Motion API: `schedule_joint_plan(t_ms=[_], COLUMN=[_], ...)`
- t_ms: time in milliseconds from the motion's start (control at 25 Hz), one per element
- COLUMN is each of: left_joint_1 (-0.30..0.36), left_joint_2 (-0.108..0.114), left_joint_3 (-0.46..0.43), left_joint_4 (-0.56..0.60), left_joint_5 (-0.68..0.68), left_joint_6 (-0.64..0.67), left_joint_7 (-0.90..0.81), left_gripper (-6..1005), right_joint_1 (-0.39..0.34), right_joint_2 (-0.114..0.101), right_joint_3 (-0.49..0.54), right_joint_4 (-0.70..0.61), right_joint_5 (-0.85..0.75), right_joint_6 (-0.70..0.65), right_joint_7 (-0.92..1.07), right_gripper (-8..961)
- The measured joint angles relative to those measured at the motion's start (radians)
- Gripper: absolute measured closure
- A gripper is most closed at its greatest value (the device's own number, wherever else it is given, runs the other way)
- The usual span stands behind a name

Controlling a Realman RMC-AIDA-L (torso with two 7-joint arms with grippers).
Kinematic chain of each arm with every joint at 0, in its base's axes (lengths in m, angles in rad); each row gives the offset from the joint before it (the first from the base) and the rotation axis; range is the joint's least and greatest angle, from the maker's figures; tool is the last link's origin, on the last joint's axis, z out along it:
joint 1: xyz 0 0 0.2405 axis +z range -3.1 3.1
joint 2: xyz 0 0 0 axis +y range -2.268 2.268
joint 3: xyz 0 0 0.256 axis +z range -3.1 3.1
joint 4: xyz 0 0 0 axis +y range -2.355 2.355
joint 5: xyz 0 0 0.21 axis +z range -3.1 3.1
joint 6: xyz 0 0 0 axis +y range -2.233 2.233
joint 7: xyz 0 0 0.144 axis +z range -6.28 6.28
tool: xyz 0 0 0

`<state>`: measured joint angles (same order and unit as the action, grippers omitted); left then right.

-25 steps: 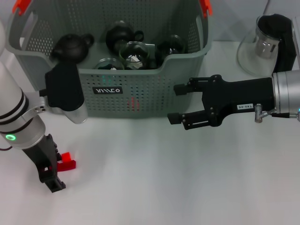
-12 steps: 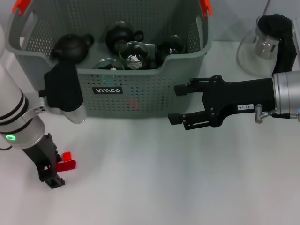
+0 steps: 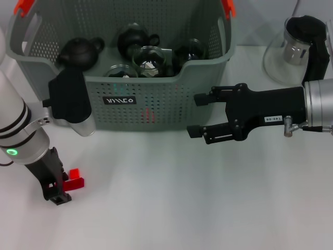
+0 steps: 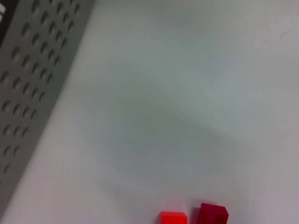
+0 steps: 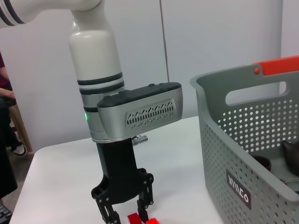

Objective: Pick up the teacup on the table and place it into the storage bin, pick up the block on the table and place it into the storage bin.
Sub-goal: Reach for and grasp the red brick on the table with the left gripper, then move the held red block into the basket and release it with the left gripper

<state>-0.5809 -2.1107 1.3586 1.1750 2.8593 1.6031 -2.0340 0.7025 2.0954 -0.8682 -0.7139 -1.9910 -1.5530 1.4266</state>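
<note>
Left hand (image 3: 58, 194) crept slightly away from camera, fingers straddling red block (image 3: 73, 180); little else changed.

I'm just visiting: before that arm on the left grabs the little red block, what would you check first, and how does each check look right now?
1. Left gripper down at the red block: ok, its fingers stand right beside the block.
2. Fingers open enough: ok, they look spread in the right wrist view.
3. Block between the fingers: ok, the right wrist view shows it there.
4. Storage bin within reach: ok, just behind the left arm.
5. Right gripper out of the way: ok, it hangs open and empty before the bin's right front corner.
</note>
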Motion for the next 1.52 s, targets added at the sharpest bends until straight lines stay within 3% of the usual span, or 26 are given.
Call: schedule_joint_plan(t_ms=[480,680,1000,1280,1520], left_joint_1=[-0.007,-0.008,0.004,-0.013,-0.031], left_joint_2=[0.004,0.005,0.001,-0.032,-0.043], left_joint_3=[-0.01,-0.011,-0.051,-0.301,-0.523], left_joint_4=[-0.032,-0.032,0.073,0.249,0.38], left_joint_5=[0.0,0.0,-0.001,-0.08,-0.369], left_joint_6=[-0.028,-0.026,0.052,0.266,0.379], left_joint_7=[-0.006,-0.006,-0.003,0.032,0.0], left_gripper=[526,742,809,808,808], right_joint_1=[-0.001,-0.003,-0.005,-0.005,-0.015], right_joint_2=[0.0,-0.001,-0.002,-0.003,-0.009], right_joint_3=[0.0,0.0,0.001,0.002,0.002], right_joint_4=[-0.004,-0.007,-0.009,-0.01,-0.011], right_joint_5=[0.01,0.015,0.016,0.018,0.018], right_joint_6=[-0.001,-0.006,-0.007,-0.009,-0.037], right_joint_7=[0.0,0.0,0.0,0.0,-0.001], right_gripper=[99,101,100,101,100])
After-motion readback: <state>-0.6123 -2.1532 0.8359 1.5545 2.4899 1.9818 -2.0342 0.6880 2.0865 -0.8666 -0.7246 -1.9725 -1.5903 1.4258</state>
